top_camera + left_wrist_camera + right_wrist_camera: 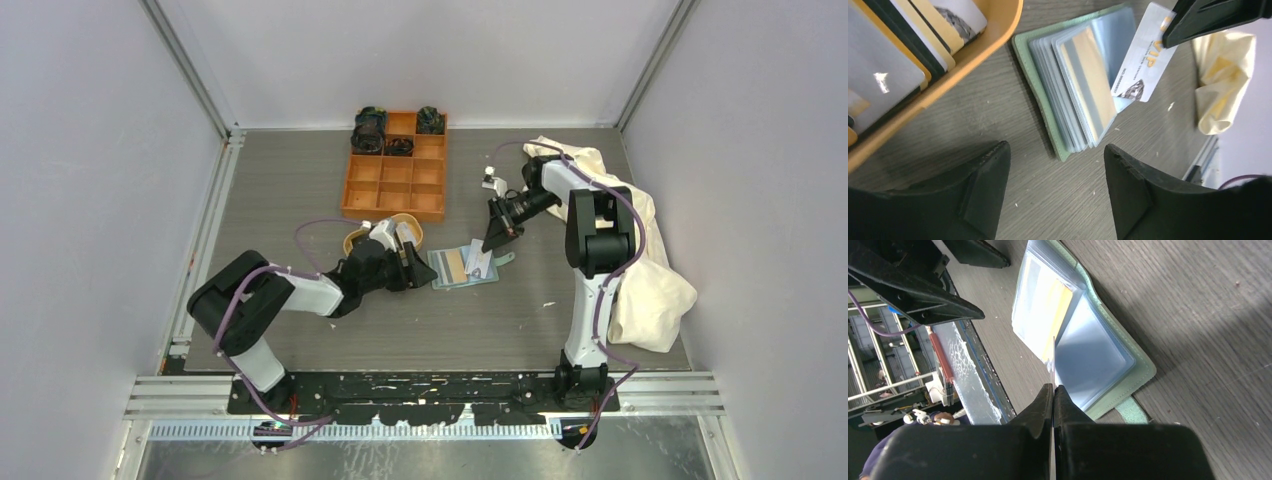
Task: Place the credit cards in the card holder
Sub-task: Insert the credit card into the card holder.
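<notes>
The card holder (462,266) lies open and flat on the worktop (300,180) between the 2 arms, its green cover down and a fan of clear pockets facing up. 1 tan card (1088,85) already sits in the top pocket on the left leaf.

The right jaws are clenched on a white card (1143,60). They pinch it by one short end and hold it tilted over the fold, with the free end pointing down at the pockets. Its lower corner may be touching a pocket mouth, but the views do not settle that.

The left jaws are spread wide and grasp nothing. They hover just beside the holder's near edge. The remaining credit cards (888,75) lie overlapping in the tan tray (973,55) close by.

The cards look light, stiff and slick, so a firm pinch on a short end suits them and leaves the opposite end free to lead into a pocket. The holder is soft and light and its plastic leaves are floppy. It will likely slide or buckle under a pushing card, so the bare green border is the place to press it down.

An orange box (395,180) and a cream cloth (650,280) sit well apart from the work.
</notes>
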`<state>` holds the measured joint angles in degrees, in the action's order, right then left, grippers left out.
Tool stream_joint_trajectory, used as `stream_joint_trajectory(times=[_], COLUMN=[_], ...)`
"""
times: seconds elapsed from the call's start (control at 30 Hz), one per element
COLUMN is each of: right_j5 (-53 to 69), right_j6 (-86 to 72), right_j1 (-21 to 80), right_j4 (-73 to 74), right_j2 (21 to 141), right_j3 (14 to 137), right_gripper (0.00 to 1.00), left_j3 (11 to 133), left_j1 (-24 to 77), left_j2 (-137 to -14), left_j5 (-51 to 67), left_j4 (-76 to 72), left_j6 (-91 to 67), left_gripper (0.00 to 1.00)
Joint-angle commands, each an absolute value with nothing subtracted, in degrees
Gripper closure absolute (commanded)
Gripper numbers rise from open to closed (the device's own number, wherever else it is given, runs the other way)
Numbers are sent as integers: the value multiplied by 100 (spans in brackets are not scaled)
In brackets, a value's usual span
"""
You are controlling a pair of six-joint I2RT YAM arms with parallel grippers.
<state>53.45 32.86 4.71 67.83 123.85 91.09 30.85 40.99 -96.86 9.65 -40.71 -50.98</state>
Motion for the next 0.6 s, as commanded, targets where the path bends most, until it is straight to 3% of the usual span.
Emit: stream_joint_trajectory(times=[0.0, 0.07, 0.13, 0.57], right_j5=[5250, 5285, 5308, 5382], right_j6=[3082, 3074, 3076, 3081], right_j1=[510, 508, 516, 737], right_j4=[6596, 6611, 6630, 6680], right_j2=[12331, 12346, 12376, 12548], right_j3=[9195, 9198, 9195, 9189], right_gripper=[99, 99, 99, 99], left_j3=[3496, 3578, 3658, 4289], left_j1=[4356, 4366, 4380, 4547], left_j2=[-9292, -9312, -9385, -9720], left_j5=[76, 45, 78, -163], left_j4=[-2195, -2049, -2020, -1461], left_j6=[-4693, -4663, -4667, -4623], left_gripper=[34, 43, 45, 39])
